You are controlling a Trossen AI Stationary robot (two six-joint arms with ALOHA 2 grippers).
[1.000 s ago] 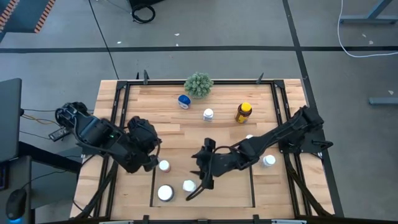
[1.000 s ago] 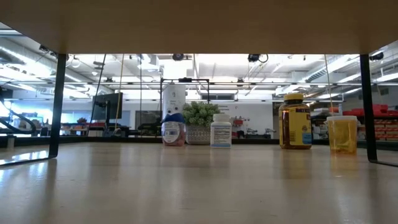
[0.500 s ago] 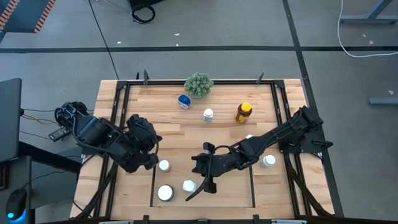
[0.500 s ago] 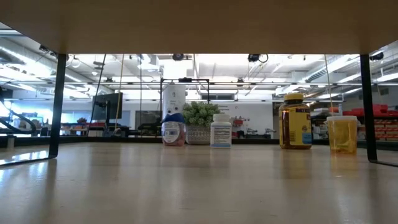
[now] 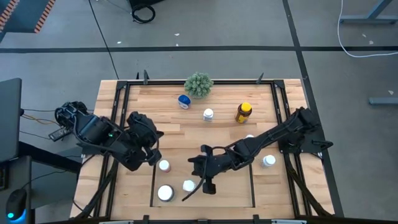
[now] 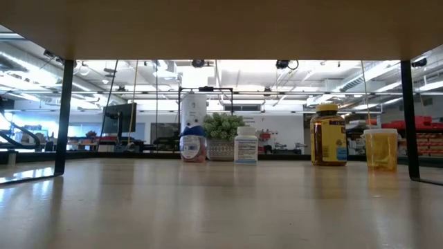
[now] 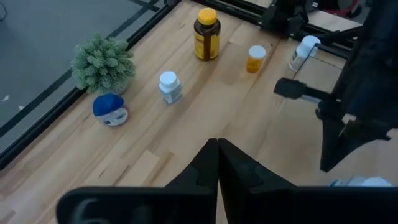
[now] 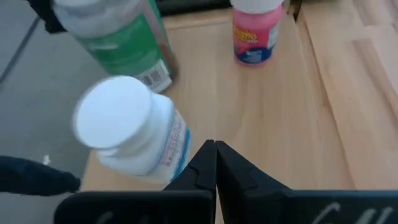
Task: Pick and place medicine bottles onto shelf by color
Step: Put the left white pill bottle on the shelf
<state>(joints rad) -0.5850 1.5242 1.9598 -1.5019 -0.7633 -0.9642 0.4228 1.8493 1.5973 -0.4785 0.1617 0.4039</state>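
Medicine bottles: three white-capped ones [image 5: 188, 185] are standing inside the black-stripped wooden shelf bay [image 5: 253, 186].
Right gripper [image 5: 200, 176]: jaws are pressing together, hovering beside them.
Left gripper [image 5: 149, 151]: jaws together, waiting nearby.
Farther: amber yellow-capped bottle [image 5: 243, 112] is standing on the worktop.

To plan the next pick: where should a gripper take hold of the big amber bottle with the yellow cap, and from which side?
Grip the amber bottle across its round body, just below the yellow cap, coming straight down. It stands upright with free tabletop all around, so the fingers can likely close from either side.
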